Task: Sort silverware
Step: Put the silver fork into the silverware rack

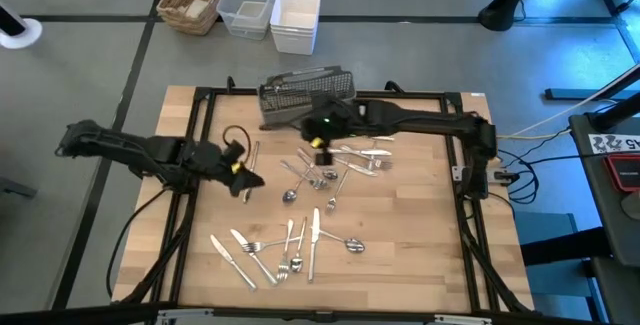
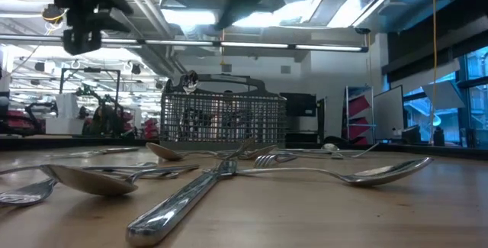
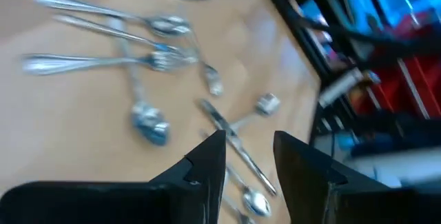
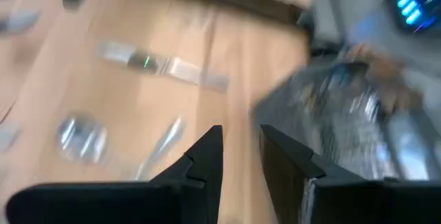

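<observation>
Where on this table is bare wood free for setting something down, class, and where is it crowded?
Free: the right side, between the scattered silverware and the table frame. Also the near left corner. Crowded: the middle, under the right pincer, and the near centre. The caddy fills the far edge.

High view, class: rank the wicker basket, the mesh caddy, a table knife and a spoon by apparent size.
1. mesh caddy
2. wicker basket, close to the caddy, so unsure
3. table knife
4. spoon
</observation>
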`<state>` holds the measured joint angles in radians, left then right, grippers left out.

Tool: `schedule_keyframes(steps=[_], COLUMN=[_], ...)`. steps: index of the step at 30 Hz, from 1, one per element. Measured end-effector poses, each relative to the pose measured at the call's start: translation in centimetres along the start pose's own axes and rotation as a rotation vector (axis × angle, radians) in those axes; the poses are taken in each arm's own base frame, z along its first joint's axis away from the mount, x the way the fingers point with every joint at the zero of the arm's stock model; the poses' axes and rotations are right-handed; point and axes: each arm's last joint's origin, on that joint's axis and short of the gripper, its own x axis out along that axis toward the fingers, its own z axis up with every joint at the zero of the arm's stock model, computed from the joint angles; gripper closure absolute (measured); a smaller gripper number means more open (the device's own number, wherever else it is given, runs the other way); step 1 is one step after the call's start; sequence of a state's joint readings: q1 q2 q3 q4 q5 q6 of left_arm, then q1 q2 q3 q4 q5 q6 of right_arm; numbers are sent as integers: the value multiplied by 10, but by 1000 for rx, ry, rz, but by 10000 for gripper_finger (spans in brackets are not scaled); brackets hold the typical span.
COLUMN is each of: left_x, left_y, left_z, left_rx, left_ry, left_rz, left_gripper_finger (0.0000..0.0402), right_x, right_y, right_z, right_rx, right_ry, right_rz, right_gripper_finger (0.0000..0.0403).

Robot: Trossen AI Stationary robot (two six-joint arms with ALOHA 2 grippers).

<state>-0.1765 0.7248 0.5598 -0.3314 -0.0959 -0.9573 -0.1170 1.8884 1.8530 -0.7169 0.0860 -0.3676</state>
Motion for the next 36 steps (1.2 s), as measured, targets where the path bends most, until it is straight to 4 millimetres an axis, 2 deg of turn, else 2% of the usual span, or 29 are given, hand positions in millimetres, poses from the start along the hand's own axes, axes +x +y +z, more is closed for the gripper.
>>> schedule_keyframes(steps=[7, 12, 17, 23, 27, 33, 36], left_x=[36, 58, 72, 87, 97, 108, 113], left_y=[-26, -35, -36, -47, -56, -59, -58], left_z=[-24, -52, -72, -81, -84, -90, -98], left_rx=[175, 280, 323, 344, 242, -214, -360], left_ry=[85, 181, 256, 292, 311, 357, 375], left_rz=[-121, -141, -115, -94, -69, 31, 85], left_gripper_finger=[286, 286, 286, 286, 286, 286, 286], right_x=[-63, -92, -104, -106, -106, -106, -106], right_y=[17, 17, 18, 20, 20, 21, 21], right_z=[-11, -26, -37, -42, -42, -41, -41], right_rx=[8, 90, 100, 78, 66, 35, 33], right_ry=[148, 270, 370, 426, 424, 406, 407], right_rz=[87, 115, 162, 208, 209, 212, 213], right_gripper_finger=[306, 306, 306, 306, 306, 306, 306])
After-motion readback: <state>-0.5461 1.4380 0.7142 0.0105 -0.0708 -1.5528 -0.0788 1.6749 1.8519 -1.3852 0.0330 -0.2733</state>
